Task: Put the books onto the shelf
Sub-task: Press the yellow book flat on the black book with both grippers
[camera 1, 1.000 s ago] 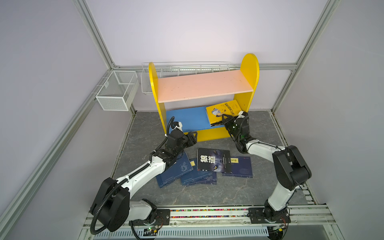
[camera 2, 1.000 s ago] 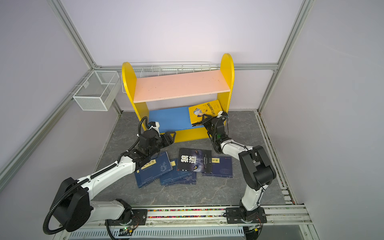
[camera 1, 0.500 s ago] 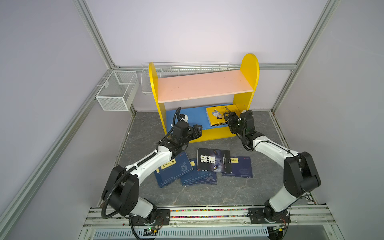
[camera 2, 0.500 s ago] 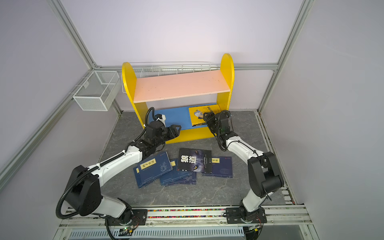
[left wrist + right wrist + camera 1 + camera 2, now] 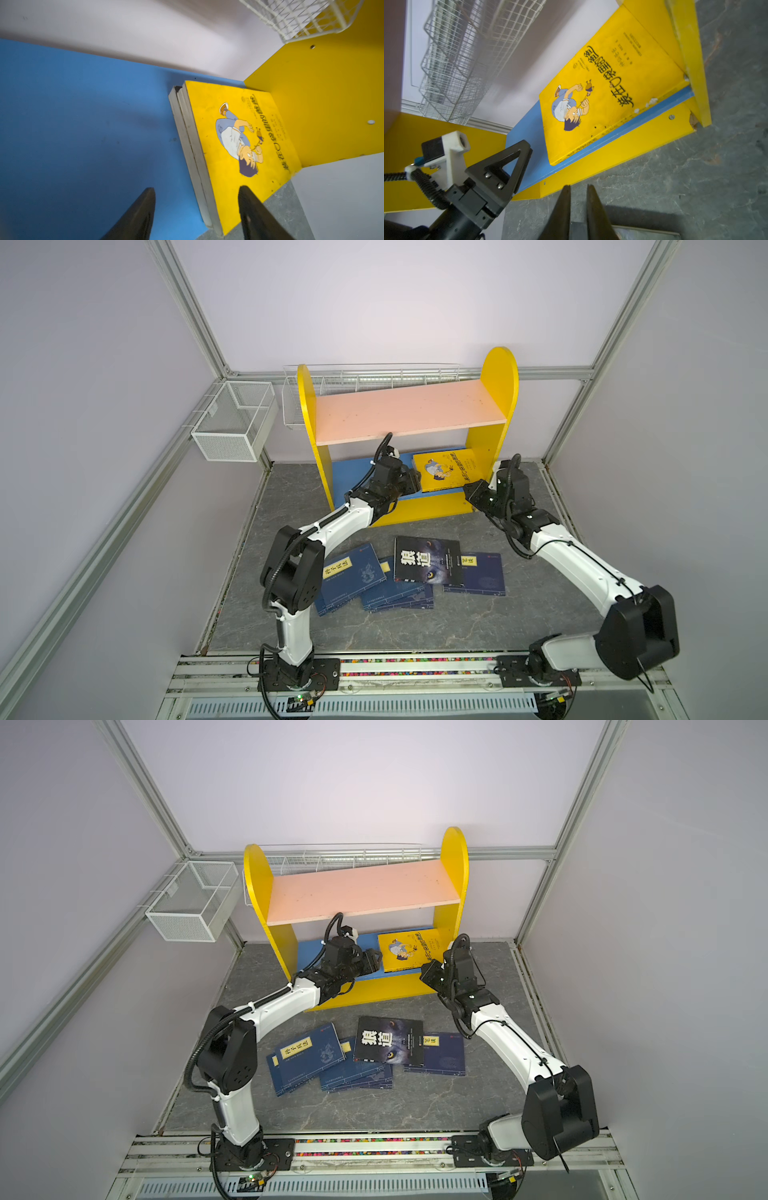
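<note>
Hovering inside the shelf (image 5: 498, 377) with left fingers (image 5: 143, 214) released at the yellow book's (image 5: 239, 135) edge on the blue board (image 5: 83, 124); held right fingers (image 5: 562, 212) nearly clenched, empty, just outside.

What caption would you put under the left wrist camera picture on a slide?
Left gripper, jaws open, poised over the yellow book stacked on another book on the shelf's blue lower board.

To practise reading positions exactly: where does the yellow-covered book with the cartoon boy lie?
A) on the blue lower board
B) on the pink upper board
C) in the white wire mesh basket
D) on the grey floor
A: the yellow-covered book lies flat on the shelf's blue lower board.
</note>
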Controlling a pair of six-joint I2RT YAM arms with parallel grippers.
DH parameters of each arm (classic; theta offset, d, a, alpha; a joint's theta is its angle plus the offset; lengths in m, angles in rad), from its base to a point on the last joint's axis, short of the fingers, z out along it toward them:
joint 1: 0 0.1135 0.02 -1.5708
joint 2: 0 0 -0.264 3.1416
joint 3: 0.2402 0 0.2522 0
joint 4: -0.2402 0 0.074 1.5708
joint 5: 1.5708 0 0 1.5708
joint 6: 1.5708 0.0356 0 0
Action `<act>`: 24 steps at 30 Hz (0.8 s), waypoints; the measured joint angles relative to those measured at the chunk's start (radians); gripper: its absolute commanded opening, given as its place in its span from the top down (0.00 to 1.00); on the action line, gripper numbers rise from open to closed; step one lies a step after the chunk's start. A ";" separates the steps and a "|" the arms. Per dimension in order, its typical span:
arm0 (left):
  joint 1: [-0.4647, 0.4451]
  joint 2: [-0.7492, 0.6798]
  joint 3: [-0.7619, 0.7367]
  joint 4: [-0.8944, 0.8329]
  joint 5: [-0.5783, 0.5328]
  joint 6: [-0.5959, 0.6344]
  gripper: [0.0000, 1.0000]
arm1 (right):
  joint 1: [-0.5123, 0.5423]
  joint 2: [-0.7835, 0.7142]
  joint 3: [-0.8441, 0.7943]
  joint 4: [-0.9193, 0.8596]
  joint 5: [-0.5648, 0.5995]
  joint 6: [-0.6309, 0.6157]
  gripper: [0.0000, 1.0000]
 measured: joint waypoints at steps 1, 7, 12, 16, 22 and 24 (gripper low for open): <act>0.000 0.014 0.004 0.005 0.000 0.003 0.38 | -0.001 0.021 0.017 -0.024 -0.017 -0.023 0.88; 0.014 0.077 0.018 0.085 0.017 0.006 0.38 | 0.010 0.166 0.090 -0.069 -0.101 -0.095 0.91; 0.030 0.115 0.038 0.152 0.069 -0.001 0.37 | 0.019 0.252 0.132 -0.079 -0.135 -0.115 0.91; 0.038 0.157 0.081 0.190 0.102 -0.009 0.38 | 0.019 0.286 0.164 -0.075 -0.146 -0.119 0.91; 0.042 0.189 0.127 0.188 0.114 -0.010 0.37 | 0.018 0.317 0.198 -0.058 -0.165 -0.125 0.92; 0.043 0.199 0.137 0.189 0.118 -0.009 0.38 | 0.017 0.326 0.203 -0.053 -0.169 -0.125 0.92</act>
